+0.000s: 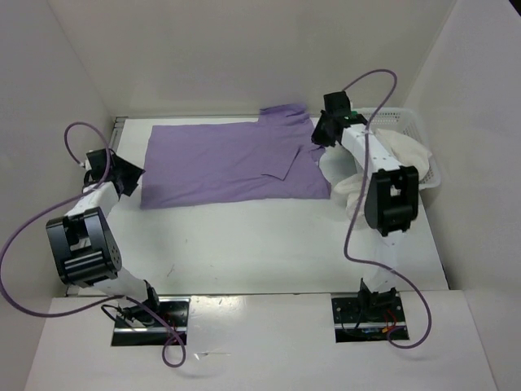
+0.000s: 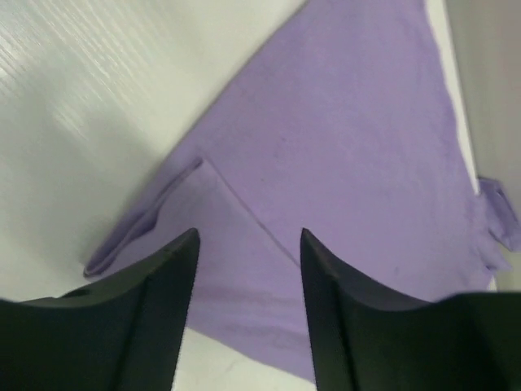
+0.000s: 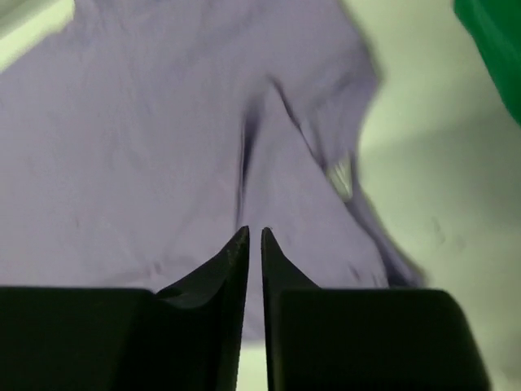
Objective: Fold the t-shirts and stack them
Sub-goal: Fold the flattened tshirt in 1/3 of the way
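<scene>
The lavender t-shirt was spread flat on the white counter, toward 12 o'clock from the counter's middle. One sleeve was folded in over the body, and the other sleeve was bunched at the shirt's 1 o'clock edge.

The left end effector was placed at the shirt's 9 o'clock edge. In the left wrist view its fingers were spread apart over the cloth, released, with nothing gripped.

The right end effector was positioned at the shirt's 2 o'clock corner. In the right wrist view its tips were parted by a narrow slit above the cloth, with nothing pinched.

The white t-shirt was draped over the rim of the mesh basket at 3 o'clock.
</scene>
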`<state>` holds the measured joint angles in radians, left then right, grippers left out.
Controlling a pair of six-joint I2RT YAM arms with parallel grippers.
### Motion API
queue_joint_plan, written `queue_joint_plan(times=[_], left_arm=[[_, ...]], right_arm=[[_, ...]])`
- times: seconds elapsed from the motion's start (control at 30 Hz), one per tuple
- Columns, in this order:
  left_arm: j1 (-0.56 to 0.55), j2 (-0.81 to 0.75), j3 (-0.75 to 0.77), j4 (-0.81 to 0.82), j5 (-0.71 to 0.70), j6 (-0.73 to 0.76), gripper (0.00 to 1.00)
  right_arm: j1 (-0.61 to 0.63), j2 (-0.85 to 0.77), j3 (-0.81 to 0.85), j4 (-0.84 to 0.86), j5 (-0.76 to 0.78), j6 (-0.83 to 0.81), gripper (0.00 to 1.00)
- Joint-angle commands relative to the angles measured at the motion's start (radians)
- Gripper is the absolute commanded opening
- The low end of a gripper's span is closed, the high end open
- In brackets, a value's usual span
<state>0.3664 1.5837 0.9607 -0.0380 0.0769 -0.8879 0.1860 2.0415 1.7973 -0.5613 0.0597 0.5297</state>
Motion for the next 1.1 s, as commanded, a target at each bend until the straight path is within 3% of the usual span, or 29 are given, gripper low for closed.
queue_joint_plan(times=[0.0, 0.07, 0.17, 0.3, 0.37, 0.6, 0.87, 0.97, 1.07], left_arm=[[0.014, -0.091, -0.084, -0.045, 0.055, 0.030, 0.57], [0.014, -0.152, -0.129, -0.072, 0.080, 0.021, 0.45], [0.014, -0.194, -0.204, -0.088, 0.064, 0.001, 0.34], [0.023, -0.137, -0.246, -0.066, 0.072, -0.031, 0.30], [0.023, -0.108, -0.246, -0.042, 0.063, -0.054, 0.32], [0.023, -0.039, -0.248, 0.026, 0.000, -0.091, 0.39], [0.023, 0.061, -0.224, 0.063, -0.009, -0.111, 0.40], [0.023, 0.070, -0.224, 0.073, -0.009, -0.111, 0.33], [0.023, 0.070, -0.205, 0.073, -0.009, -0.111, 0.19]], right_arm=[[0.041, -0.257, -0.192, 0.102, -0.041, 0.047, 0.04], [0.067, -0.329, -0.363, 0.159, -0.063, 0.073, 0.00], [0.102, -0.426, -0.550, 0.239, -0.072, 0.131, 0.00], [0.115, -0.449, -0.693, 0.279, -0.081, 0.179, 0.04], [0.115, -0.458, -0.717, 0.288, -0.081, 0.193, 0.07], [0.115, -0.446, -0.832, 0.371, 0.002, 0.292, 0.38], [0.115, -0.374, -0.849, 0.399, 0.057, 0.358, 0.52], [0.115, -0.350, -0.840, 0.408, 0.066, 0.372, 0.52], [0.115, -0.330, -0.840, 0.419, 0.075, 0.408, 0.52]])
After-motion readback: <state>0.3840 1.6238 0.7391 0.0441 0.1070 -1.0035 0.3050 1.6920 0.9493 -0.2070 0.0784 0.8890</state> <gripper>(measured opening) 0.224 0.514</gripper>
